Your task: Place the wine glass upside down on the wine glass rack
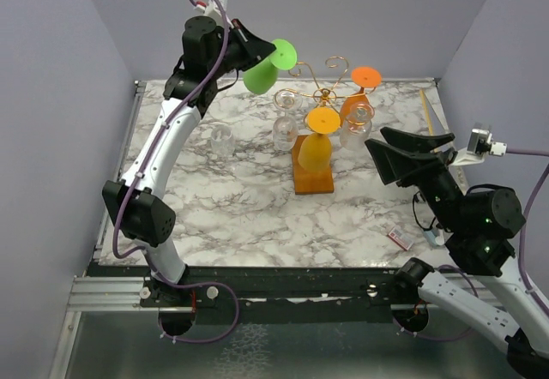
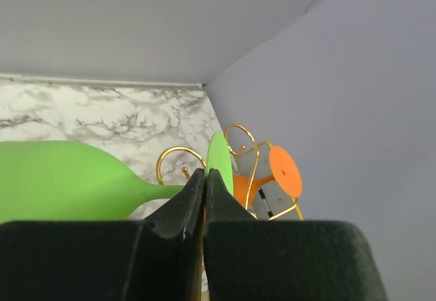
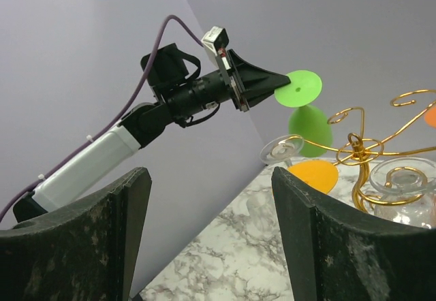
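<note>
A green wine glass [image 1: 262,75] hangs in the air above the table's back left, tilted upside down with its bowl below its foot. My left gripper [image 1: 268,46] is shut on the thin edge of its round foot [image 2: 219,152]; the bowl [image 2: 61,178] fills the left of the left wrist view. The wine glass rack [image 1: 324,96], gold wire on a brown wooden base [image 1: 313,182], stands just right of the glass. My right gripper [image 1: 377,139] is open and empty at the right of the rack, and its wrist view shows the green glass [image 3: 310,127] beyond the gold wire [image 3: 354,144].
On the rack hang a yellow glass [image 1: 319,139], an orange glass [image 1: 360,87] and clear glasses [image 1: 286,126]. Another clear glass [image 1: 221,139] stands on the marble left of the rack. A small packet [image 1: 400,237] and a thin stick [image 1: 426,109] lie at the right.
</note>
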`<control>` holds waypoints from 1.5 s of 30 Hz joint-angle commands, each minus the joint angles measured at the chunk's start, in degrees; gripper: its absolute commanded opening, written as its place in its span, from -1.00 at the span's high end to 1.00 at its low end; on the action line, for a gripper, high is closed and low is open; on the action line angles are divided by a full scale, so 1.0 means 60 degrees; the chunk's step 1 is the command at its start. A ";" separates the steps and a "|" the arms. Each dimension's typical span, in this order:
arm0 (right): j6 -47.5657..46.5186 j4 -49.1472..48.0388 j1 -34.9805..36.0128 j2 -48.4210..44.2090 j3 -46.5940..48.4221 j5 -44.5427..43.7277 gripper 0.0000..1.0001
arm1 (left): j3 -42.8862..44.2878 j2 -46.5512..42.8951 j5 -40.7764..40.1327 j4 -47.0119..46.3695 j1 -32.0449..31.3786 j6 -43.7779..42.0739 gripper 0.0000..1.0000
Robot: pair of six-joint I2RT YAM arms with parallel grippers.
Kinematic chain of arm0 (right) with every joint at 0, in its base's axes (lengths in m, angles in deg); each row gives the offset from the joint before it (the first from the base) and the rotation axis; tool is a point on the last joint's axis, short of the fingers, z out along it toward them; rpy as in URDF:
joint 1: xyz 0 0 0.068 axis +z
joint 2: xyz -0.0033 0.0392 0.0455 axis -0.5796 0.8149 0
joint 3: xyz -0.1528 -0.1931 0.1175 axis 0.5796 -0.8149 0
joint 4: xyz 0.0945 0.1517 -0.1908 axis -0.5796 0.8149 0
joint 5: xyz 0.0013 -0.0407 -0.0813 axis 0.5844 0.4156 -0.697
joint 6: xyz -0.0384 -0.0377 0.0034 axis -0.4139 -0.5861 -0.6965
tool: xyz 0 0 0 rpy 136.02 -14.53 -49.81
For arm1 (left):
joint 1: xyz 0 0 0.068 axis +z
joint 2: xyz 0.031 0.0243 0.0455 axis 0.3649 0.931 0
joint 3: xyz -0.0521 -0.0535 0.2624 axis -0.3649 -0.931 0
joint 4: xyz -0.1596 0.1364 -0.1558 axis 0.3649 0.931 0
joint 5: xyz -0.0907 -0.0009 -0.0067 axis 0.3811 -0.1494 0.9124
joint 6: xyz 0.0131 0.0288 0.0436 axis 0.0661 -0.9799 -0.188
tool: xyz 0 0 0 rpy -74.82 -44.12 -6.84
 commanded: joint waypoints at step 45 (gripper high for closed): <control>0.1046 0.0647 0.0052 -0.0432 -0.0374 -0.0302 -0.38 | -0.0169 0.1601 0.3022 -0.3228 0.0103 0.4179 1.00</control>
